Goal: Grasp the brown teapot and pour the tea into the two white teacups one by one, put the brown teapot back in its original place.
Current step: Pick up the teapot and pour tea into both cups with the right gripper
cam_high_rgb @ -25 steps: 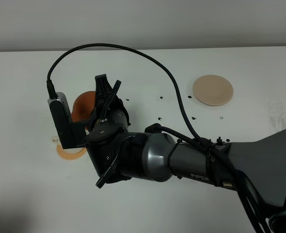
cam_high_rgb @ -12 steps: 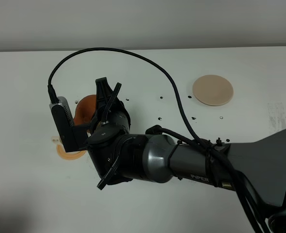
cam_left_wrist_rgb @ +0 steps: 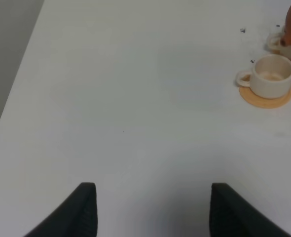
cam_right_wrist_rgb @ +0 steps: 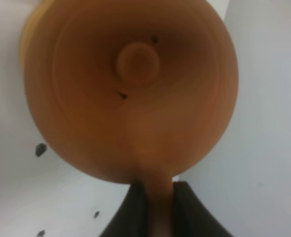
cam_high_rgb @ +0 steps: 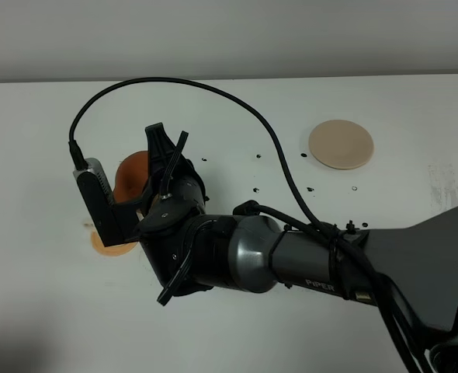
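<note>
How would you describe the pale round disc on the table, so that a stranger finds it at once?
On the white table, look beyond the black arm, toward the right. The pale beige disc lies flat there. It is paler than the orange saucer on the left, and nothing stands on it.

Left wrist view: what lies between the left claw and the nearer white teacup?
Nothing: only bare white table separates the left claw from the teacup, as the left wrist view shows.
</note>
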Robot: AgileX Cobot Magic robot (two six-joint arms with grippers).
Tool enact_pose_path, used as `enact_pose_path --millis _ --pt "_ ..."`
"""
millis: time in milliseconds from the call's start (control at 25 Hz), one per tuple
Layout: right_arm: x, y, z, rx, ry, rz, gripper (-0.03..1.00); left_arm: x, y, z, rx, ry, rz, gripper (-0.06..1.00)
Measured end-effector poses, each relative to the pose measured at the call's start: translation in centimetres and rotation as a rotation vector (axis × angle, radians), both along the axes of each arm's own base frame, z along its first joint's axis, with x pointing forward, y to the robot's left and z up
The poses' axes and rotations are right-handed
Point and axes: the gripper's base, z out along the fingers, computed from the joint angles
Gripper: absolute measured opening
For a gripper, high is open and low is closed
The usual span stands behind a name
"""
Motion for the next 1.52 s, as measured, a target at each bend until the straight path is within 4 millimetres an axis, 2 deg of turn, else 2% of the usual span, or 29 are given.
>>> enact_pose_path --millis 1520 --pt "0.14 0.4 -0.02 -0.096 -0.054 0.103 0.09 0.0 0.0 0.0 0.0 0.0 0.0 0.5"
